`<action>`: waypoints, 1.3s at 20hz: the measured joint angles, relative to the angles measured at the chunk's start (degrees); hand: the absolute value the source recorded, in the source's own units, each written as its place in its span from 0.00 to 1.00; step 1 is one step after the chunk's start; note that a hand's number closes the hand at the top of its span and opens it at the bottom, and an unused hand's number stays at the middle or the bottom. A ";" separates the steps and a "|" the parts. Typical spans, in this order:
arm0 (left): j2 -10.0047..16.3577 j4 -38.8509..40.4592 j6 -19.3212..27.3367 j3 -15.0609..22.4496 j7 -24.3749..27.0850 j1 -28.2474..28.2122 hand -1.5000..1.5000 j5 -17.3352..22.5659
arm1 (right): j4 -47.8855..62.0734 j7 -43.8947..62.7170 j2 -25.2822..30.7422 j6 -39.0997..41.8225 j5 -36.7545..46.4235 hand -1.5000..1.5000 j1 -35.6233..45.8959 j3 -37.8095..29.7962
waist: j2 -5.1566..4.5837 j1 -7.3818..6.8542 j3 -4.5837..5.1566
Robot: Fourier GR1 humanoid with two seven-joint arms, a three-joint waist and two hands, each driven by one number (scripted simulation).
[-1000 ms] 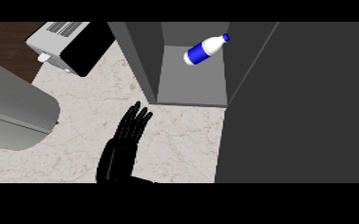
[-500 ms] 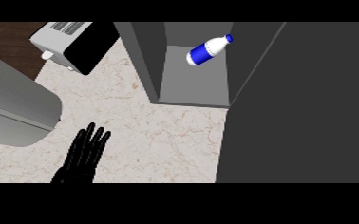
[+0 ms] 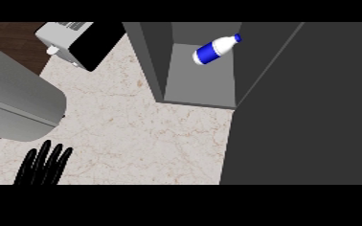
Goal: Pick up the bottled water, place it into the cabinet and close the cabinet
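Observation:
The water bottle (image 3: 214, 50), white with a blue label and blue cap, lies on its side inside the grey cabinet (image 3: 201, 86), toward the back of the shelf. The cabinet's compartment stands uncovered, and a wide dark grey panel (image 3: 297, 115), apparently its door, fills the view's right side. My left hand (image 3: 44, 165) shows at the lower left over the marble counter (image 3: 141, 124), fingers straight and pointing up, holding nothing, far from the bottle. My right hand does not show.
A white appliance with a black face (image 3: 78, 43) sits at the back left of the counter. A large grey rounded shape (image 3: 21, 100) covers the left edge just above my left hand.
My left hand has slid left and down across the counter, away from the cabinet, to the lower left corner. The bottle stays lying in the cabinet.

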State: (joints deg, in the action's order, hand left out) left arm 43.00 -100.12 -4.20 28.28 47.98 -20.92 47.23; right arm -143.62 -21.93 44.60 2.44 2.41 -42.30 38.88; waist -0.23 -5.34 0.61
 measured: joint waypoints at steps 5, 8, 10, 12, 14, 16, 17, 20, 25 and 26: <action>3.43 -0.06 -4.14 -2.08 1.20 -1.87 0.00 1.06 | 0.14 5.39 -0.43 1.43 -0.51 1.00 8.92 0.53 | -0.63 -1.94 0.10; 4.95 -0.03 -5.86 -3.09 1.53 -2.64 0.00 1.69 | 0.45 8.98 -1.03 2.79 -0.78 1.00 14.64 1.22 | -0.76 -2.91 0.15; 5.82 0.06 -6.96 -3.64 1.72 -2.90 0.00 1.92 | 0.61 11.21 -1.44 3.67 -1.02 1.00 18.32 1.17 | -0.90 -3.43 0.21; 6.62 0.25 -7.85 -4.40 1.79 -2.84 0.00 2.34 | 0.79 13.10 -2.06 4.38 -1.31 1.00 21.53 1.07 | -1.04 -3.91 0.34; 7.37 0.39 -8.68 -4.83 1.94 -3.08 0.00 2.40 | 1.03 15.00 -2.80 5.09 -1.69 1.00 24.19 1.25 | -1.17 -4.55 0.44; 8.13 0.67 -9.35 -5.42 2.09 -3.24 0.00 2.44 | 1.40 16.82 -3.82 5.85 -2.30 1.00 26.54 1.68 | -1.33 -5.02 0.51; 8.33 0.81 -9.61 -5.69 2.10 -3.18 0.00 2.58 | 1.52 17.83 -4.37 6.17 -2.62 1.00 27.51 1.95 | -1.40 -5.02 0.53; 8.98 0.99 -10.26 -6.37 1.85 -2.92 0.00 3.02 | 1.96 20.16 -5.84 7.34 -3.72 1.00 29.88 2.38 | -1.68 -5.15 0.58; 10.14 1.07 -11.05 -7.81 1.53 -2.61 0.00 3.82 | 3.55 23.53 -8.82 8.32 -6.63 1.00 32.52 1.97 | -2.02 -5.53 0.60; 10.25 1.16 -11.16 -8.02 1.53 -2.71 0.00 3.93 | 4.14 24.46 -9.77 8.17 -7.62 1.00 33.10 1.79 | -2.01 -5.63 0.60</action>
State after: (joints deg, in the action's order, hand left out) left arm 53.25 -98.96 -15.36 20.26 49.51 -23.62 51.16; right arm -139.47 2.53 34.83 10.61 -5.21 -9.20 40.67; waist -2.24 -10.98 1.21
